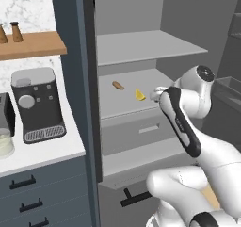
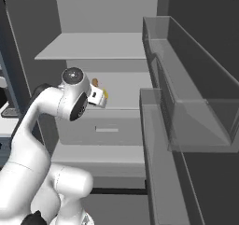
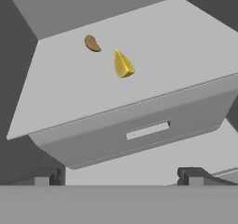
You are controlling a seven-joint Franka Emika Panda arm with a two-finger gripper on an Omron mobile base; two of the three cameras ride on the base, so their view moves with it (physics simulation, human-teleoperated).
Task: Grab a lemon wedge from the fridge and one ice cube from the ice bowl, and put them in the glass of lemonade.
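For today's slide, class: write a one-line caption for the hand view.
Open gripper faces the fridge shelf holding the lemon wedge beside a brownish food item.

The fridge (image 1: 87, 56) I am working at stands open, a tall dark grey cabinet with pale grey shelves and a drawer below them. The lemon wedge (image 3: 123, 65) lies on the fridge's middle shelf, a small bright yellow piece resting on its side with its thin pointed end turned toward the fridge's back wall. It sits beside a brownish food item toward the front half of that shelf, above the fridge's drawer, touching nothing but the shelf surface.
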